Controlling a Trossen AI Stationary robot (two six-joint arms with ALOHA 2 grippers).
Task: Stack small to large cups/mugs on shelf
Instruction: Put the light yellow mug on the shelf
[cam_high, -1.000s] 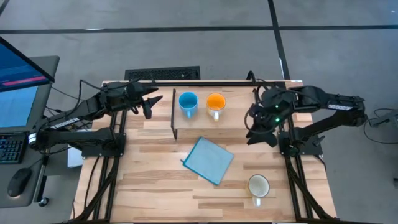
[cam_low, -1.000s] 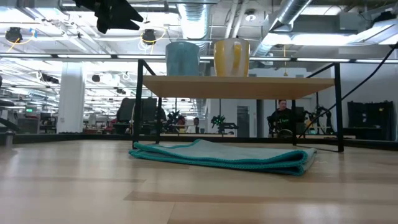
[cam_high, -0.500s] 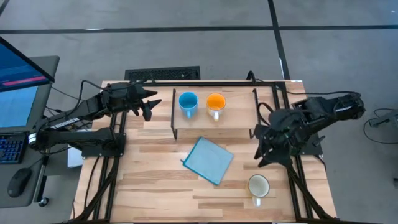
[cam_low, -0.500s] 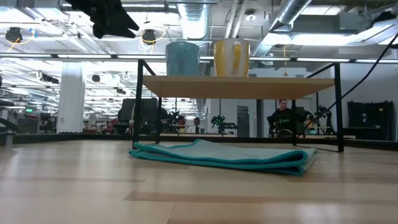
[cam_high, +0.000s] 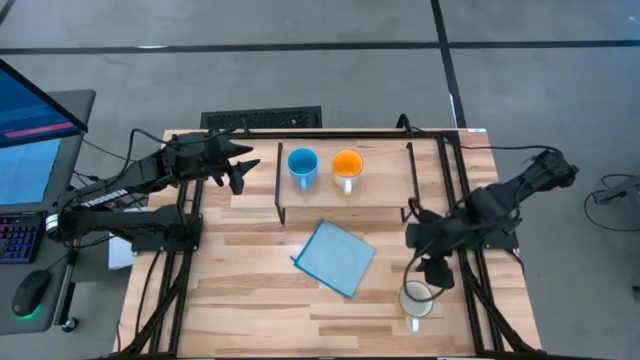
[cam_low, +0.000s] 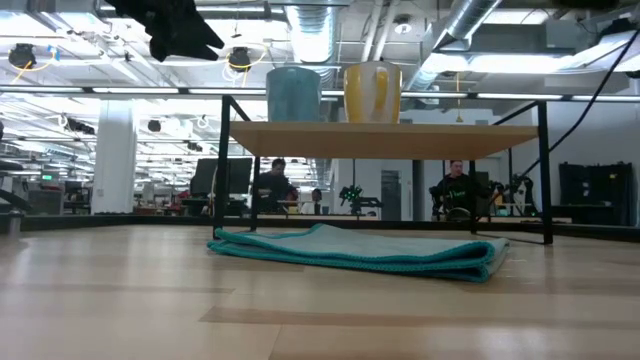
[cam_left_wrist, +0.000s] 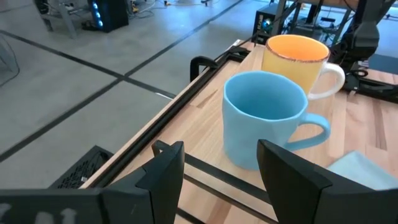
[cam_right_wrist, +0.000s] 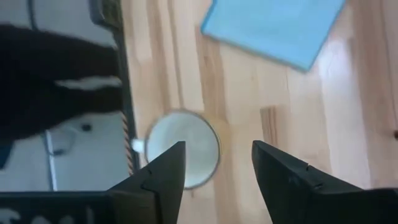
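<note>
Both arms out, jaws apart.
Left gripper hangs level, fingers spread; right gripper points down, fingers spread.

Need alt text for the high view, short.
Top-down view of a wooden table: the right claw, open, hovers just above a white mug near the front edge. A blue mug and an orange mug stand on a low shelf, a blue cloth lies in front, and the left claw waits beside the shelf.
</note>
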